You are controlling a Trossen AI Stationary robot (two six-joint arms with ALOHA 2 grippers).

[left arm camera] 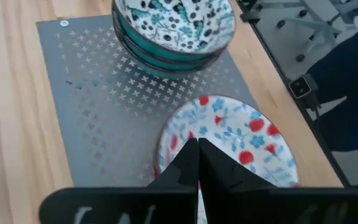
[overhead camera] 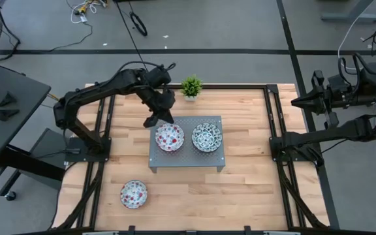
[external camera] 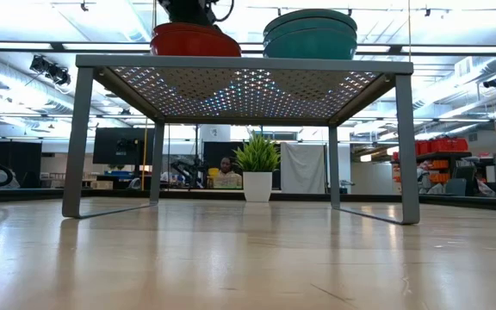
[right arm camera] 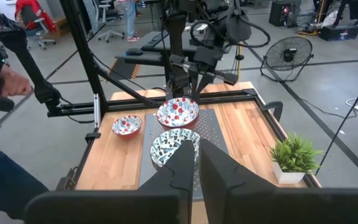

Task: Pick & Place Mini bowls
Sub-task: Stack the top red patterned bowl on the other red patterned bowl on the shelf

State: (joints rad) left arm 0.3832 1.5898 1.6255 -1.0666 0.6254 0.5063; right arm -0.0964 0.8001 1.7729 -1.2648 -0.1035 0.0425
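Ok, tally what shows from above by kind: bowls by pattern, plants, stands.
Red-spotted white ceramic bowls: 2
Blue-green patterned white ceramic bowls: 1 showing, atop a stack
Small green potted plant: 1
Grey perforated metal stand: 1
Total: 5, hidden nested bowls uncounted

Two bowl stacks point(overhead camera: 170, 137) point(overhead camera: 207, 136) sit side by side on the stand point(overhead camera: 187, 160); one bowl point(overhead camera: 134, 194) lies near-left on the worktop point(overhead camera: 253, 189); the plant point(overhead camera: 190, 87) stands far.

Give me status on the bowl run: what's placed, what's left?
Placed: a stack of dark blue-green patterned white ceramic bowls on the grey perforated metal stand. In hand: nothing; left gripper, jaws shut, is just above the red-floral white ceramic bowl there. Left: one red-floral bowl on the wooden table. Right gripper waits off-table.
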